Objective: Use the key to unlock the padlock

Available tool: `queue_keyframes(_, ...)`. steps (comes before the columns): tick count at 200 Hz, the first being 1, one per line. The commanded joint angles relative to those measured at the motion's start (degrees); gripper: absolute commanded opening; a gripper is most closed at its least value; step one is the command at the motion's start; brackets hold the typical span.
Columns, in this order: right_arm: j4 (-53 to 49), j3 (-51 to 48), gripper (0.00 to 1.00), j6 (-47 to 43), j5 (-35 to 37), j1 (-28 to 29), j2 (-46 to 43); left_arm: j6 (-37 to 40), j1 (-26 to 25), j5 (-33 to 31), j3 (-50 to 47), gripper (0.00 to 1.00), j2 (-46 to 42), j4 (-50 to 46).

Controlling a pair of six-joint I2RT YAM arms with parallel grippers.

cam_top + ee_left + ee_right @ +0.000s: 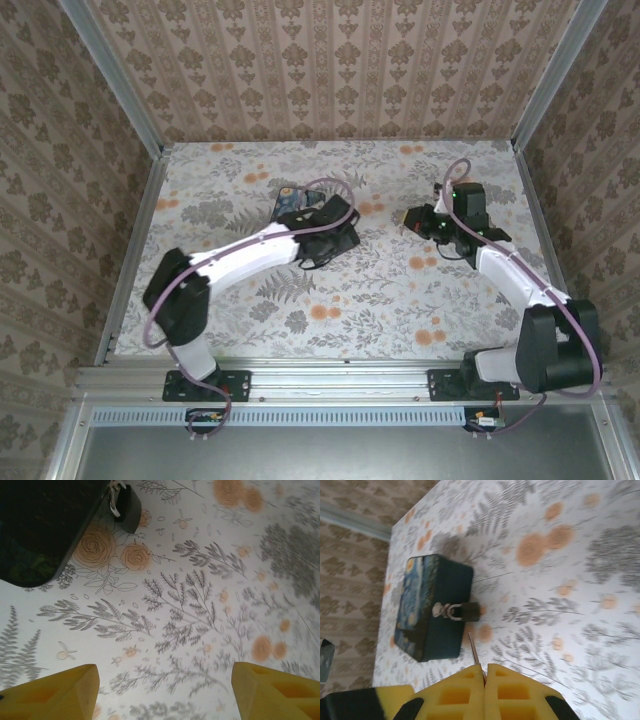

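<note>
- The left end effector point(165, 680) hovers over the white floral-patterned desk point(200, 605). Its yellow fingers point(60, 690) are spread wide, with nothing between them but the printed ferns and orange roses.
- The dark blue rectangular box with a swirling night-sky picture on its lid point(427, 605) lies on the desk toward the far left. In the left wrist view it fills the upper left corner, ahead of the spread fingers and apart from them.
- The small black padlock with a silver shackle point(469, 611) hangs on the front face of the box, its shackle through the silver latch. Its body lies out over the desk (in the left wrist view it shows as a dark round stub point(129, 502) at the box's edge).
- The right end effector point(484, 669) is closed on the thin silver metal key point(474, 650), pinched between its yellow fingers.
- The blade points toward the padlock, its tip still well away from the lock's body and high above the desk; they do not touch.
</note>
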Motion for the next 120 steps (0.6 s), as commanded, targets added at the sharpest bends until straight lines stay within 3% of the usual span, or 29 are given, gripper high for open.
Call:
queue_keyframes(1, -5.63, -1.44, 0.00, -1.63, 7.61, -1.90, -4.18, -12.97, -0.81, -10.60, 8.56, 0.72, 7.70, -10.27)
queue_keyframes(27, -6.17, -2.65, 0.00, -0.86, 10.64, -4.44, -5.69, -17.76, -0.68, -15.07, 22.55, 0.73, 18.39, -19.46)
queue_keyframes(57, -5.66, -2.56, 0.00, -1.44, 9.36, -5.68, -5.07, -22.21, 0.65, -18.90, 37.74, 0.76, 29.40, -29.32)
queue_keyframes(95, -4.72, -1.35, 0.00, -1.30, 5.76, -5.68, -2.61, -24.15, 2.84, -18.54, 48.13, 0.77, 37.58, -34.77)
queue_keyframes(120, -3.87, -0.86, 0.00, -1.27, 4.88, -5.68, -1.30, -23.70, 4.13, -18.74, 45.80, 0.76, 36.46, -35.78)
